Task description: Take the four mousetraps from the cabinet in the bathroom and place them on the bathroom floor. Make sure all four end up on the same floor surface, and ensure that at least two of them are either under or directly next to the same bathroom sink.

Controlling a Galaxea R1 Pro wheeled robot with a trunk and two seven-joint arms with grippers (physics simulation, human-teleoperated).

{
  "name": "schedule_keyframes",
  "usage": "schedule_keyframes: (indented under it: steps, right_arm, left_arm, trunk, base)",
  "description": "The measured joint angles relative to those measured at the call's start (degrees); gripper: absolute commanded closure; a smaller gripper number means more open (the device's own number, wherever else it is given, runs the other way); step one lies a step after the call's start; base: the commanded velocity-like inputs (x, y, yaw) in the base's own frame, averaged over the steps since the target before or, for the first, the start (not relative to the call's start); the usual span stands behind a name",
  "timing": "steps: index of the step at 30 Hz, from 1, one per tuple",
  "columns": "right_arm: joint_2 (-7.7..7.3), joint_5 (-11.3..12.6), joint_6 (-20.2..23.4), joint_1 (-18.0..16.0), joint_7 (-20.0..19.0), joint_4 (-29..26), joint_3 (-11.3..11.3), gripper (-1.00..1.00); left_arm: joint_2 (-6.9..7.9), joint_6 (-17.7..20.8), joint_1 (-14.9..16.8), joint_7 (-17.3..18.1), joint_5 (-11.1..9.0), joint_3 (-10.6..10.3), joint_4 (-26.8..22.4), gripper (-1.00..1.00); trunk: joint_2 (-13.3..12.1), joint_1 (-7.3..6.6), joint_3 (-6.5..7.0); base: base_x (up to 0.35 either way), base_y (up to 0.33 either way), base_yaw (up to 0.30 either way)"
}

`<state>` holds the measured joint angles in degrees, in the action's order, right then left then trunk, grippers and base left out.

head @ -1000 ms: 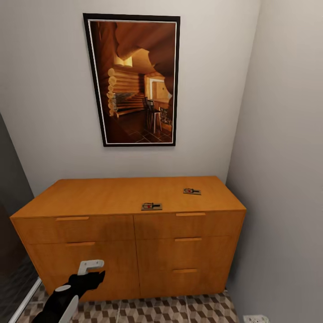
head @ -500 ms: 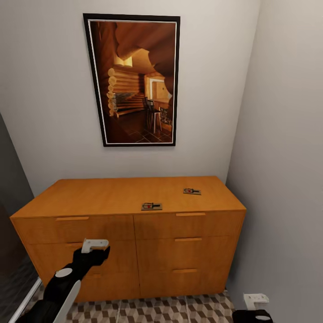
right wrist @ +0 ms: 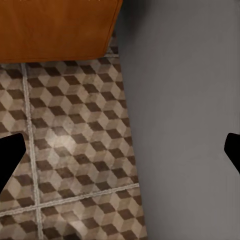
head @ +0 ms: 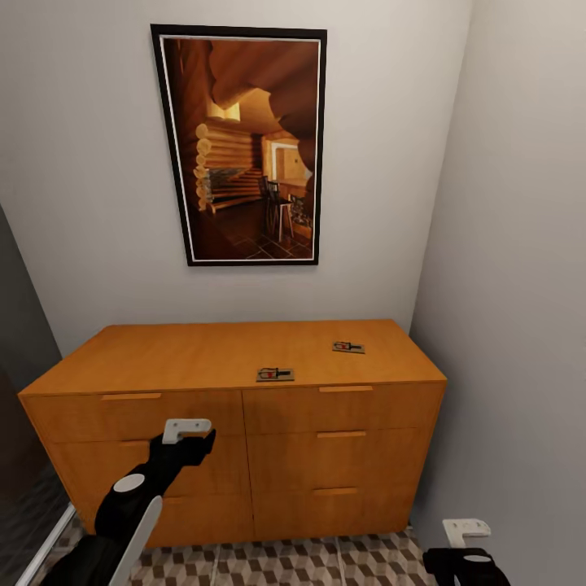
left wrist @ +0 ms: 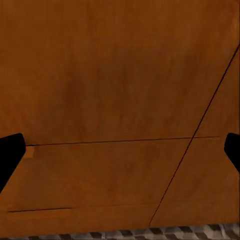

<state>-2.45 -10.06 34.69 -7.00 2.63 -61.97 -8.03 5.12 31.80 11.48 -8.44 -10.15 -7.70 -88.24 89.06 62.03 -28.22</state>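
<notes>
Two mousetraps lie on top of the orange-brown cabinet [head: 163,358]: one mousetrap [head: 275,374] at the front edge near the middle, another mousetrap [head: 348,347] further back to the right. My left gripper [head: 195,438] is raised in front of the left drawers, below the top and left of the nearer trap. In the left wrist view the left gripper [left wrist: 120,155] is open and empty, facing the drawer fronts [left wrist: 115,90]. My right gripper [head: 464,541] hangs low at the cabinet's right front corner. In the right wrist view the right gripper [right wrist: 120,157] is open over the cube-patterned bathroom floor [right wrist: 70,150].
A framed picture [head: 240,146] hangs on the wall behind the cabinet. A grey wall [head: 521,285] stands close on the right, leaving a narrow strip of floor [head: 325,561] in front. A dark panel [head: 16,391] borders the left side.
My left gripper has risen and moved right along the cabinet's drawer fronts. The right gripper has come up into view at the lower right. The mousetraps have not moved.
</notes>
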Motion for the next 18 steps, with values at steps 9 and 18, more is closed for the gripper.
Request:
schedule_keyframes:
  steps: [9,18]
  right_arm:
    - [0.0,0.06,0.27,0.02,0.02,-0.23,0.0,-1.0]
    - [0.07,0.09,0.47,-0.03,0.03,0.23,0.0,-1.0]
  left_arm:
    - [-4.56,-0.41,0.96,-0.09,0.47,-0.87,-0.38,-1.0]
    - [-12.38,0.2,8.47,-0.29,8.34,-5.67,-0.41,-1.0]
  trunk:
    - [0.0,0.0,0.0]
    - [0.0,0.0,0.0]
  base:
    - [0.0,0.0,0.0]
    - [0.0,0.0,0.0]
